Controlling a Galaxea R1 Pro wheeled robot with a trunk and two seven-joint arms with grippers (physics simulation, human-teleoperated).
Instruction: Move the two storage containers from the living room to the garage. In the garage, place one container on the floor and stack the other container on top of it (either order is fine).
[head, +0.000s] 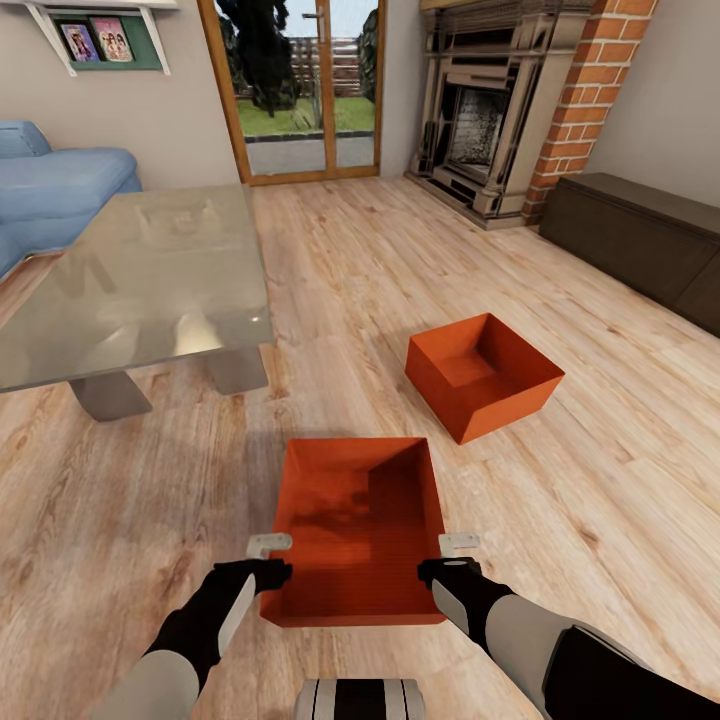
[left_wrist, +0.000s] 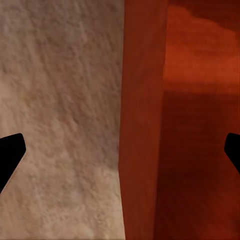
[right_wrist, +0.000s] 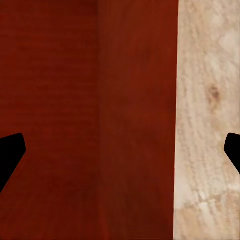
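Note:
Two orange-red storage containers sit on the living room's wood plank flooring (head: 330, 270). The near container (head: 360, 530) lies just ahead of me; the other container (head: 483, 375) stands farther off to the right, turned at an angle. My left gripper (head: 272, 548) is open over the near container's left wall (left_wrist: 142, 125), one finger on each side of it. At the opposite wall (right_wrist: 137, 120), my right gripper (head: 458, 545) straddles it the same way, open. In both wrist views the fingertips (left_wrist: 12, 152) (right_wrist: 12, 152) stand far apart. The garage is out of view.
A glass-topped table (head: 130, 280) stands ahead left, with a blue sofa (head: 50, 185) behind it. Patio doors (head: 300, 90) are at the back. A brick fireplace (head: 480, 120) and a dark low cabinet (head: 640, 240) line the right side.

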